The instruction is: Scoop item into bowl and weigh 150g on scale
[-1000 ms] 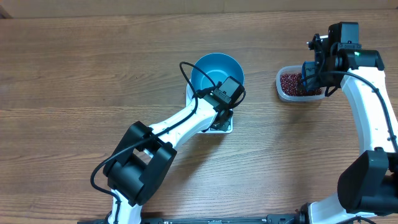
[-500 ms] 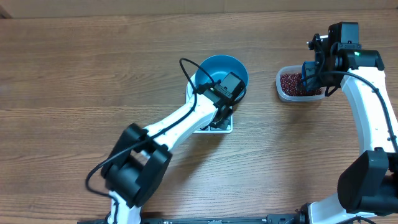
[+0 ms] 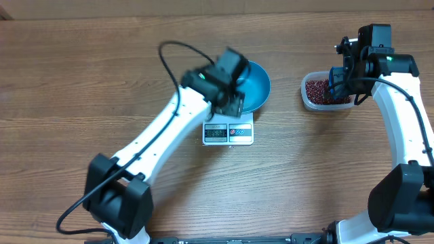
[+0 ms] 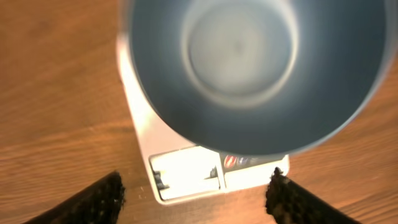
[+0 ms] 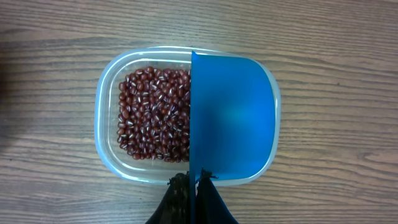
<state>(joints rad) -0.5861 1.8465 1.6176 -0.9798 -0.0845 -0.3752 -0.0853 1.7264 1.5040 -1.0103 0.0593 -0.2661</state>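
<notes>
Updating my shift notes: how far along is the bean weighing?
Done: the empty bowl sits on the scale; the left gripper is open, apart from it. In hand: the right gripper holds the scoop over the tub of beans. Left: no beans in the bowl yet, so all scooping and weighing.

Blue bowl (image 3: 256,85), white scale (image 3: 228,133), dark red-brown beans (image 5: 155,121), blue scoop (image 5: 233,118), clear tub (image 5: 101,124), brown wood-grain table (image 3: 81,81)

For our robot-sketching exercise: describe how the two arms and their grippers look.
Both arms have white links with black joints. The left arm carries a looping black cable; the right arm shows a small green light. Gripper fingers are black.
</notes>
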